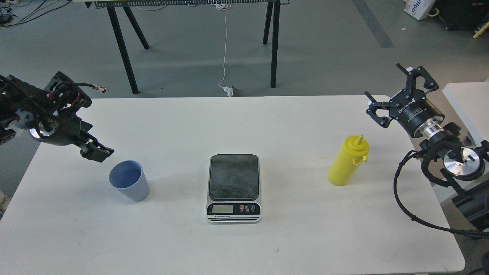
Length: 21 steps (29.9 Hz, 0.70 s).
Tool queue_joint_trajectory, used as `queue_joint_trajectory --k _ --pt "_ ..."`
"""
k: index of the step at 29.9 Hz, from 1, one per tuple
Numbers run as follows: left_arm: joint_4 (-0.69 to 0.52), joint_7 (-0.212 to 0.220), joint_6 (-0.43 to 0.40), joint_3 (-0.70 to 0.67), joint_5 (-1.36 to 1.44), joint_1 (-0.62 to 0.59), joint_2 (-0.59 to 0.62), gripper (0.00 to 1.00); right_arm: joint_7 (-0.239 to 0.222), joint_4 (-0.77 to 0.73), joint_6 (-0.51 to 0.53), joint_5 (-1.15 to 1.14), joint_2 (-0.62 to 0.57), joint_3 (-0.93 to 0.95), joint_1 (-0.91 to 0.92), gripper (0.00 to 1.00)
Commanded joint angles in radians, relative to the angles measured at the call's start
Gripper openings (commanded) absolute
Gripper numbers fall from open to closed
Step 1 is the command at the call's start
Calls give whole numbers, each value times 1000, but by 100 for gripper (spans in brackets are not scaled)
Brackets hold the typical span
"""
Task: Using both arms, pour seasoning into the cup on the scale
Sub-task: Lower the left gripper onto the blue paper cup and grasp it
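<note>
The light blue-grey cup (pixel 129 180) stands upright on the white table (pixel 244 126), left of the scale (pixel 234 187). The scale's dark plate is bare. The yellow seasoning bottle (pixel 347 161) stands upright to the right of the scale, its small cap hanging at its side. My left gripper (pixel 97 152) hovers just up and left of the cup's rim, not touching it; it is seen side-on and dark, so its fingers cannot be told apart. My right gripper (pixel 382 81) is open and empty, up and right of the bottle and apart from it.
Black trestle legs (pixel 124 49) and a white cable (pixel 225 46) stand on the grey floor beyond the table's far edge. A second white surface (pixel 468 103) lies at the right. My right arm's black cable sleeve (pixel 401 194) loops over the table's right edge.
</note>
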Motion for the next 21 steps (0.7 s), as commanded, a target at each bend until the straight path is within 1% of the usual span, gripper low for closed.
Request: queue_joint_trajectory --k 1,7,14,21 --pt "1 0 0 -6 -1 31 -9 99 -1 -1 0 0 0 0 -1 99" --pt "2 0 0 -8 -4 66 -34 99 -1 -3 0 0 0 0 2 99" --pt "13 0 0 -8 -7 71 -66 99 -1 -6 0 0 -2 -2 2 99" --pt "16 0 0 -6 -19 94 -69 99 -1 -6 0 0 -3 -2 -1 99"
